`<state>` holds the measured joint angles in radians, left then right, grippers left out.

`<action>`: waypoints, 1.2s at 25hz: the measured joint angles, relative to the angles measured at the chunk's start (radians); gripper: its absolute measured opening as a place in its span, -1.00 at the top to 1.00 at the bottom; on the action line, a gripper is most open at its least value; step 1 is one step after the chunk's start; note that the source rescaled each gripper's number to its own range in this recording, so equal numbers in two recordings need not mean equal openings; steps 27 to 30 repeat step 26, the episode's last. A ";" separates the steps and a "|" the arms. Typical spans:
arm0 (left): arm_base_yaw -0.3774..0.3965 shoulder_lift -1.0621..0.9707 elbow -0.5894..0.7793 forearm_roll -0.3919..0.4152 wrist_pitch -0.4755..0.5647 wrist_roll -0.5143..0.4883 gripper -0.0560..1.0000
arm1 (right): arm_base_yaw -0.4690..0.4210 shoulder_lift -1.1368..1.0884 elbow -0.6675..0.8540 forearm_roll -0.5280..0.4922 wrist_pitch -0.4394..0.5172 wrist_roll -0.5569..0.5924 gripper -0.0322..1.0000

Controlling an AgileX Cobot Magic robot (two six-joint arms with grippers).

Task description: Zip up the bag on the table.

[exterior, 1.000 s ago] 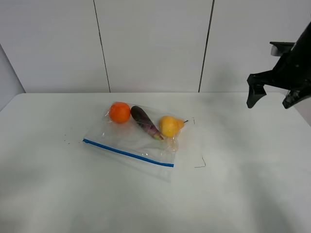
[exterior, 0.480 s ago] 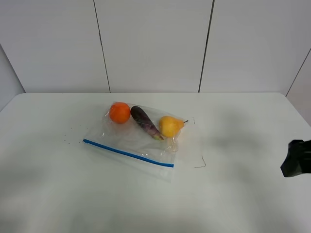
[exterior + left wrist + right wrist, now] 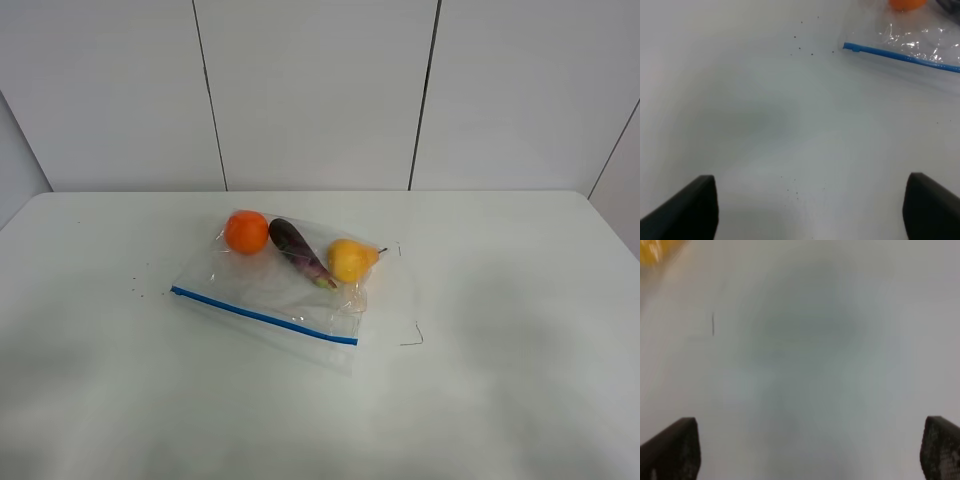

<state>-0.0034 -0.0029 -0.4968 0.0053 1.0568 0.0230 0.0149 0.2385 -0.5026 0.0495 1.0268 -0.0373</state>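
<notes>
1. Bag [image 3: 275, 285] lies mid-counter [image 3: 500, 400], its blue zipper [image 3: 262, 316] along the near edge.
2. Left gripper [image 3: 810, 210] and right gripper [image 3: 810, 452] both gape, released and empty, apart from it.
3. Zipping looks not yet begun.

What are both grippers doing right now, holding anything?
Left gripper: open, holding nothing, over bare table short of the bag.
Right gripper: open, holding nothing, over bare table.
</notes>
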 joint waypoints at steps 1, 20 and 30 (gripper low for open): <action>0.000 0.000 0.000 0.000 0.000 0.000 -1.00 | 0.000 -0.043 0.001 -0.007 0.000 0.007 -0.94; 0.000 0.000 0.000 0.000 0.000 0.000 -1.00 | 0.002 -0.242 0.003 -0.031 -0.004 0.037 -0.94; 0.000 0.000 0.000 0.000 0.000 0.000 -1.00 | 0.002 -0.242 0.003 -0.031 -0.004 0.037 -0.94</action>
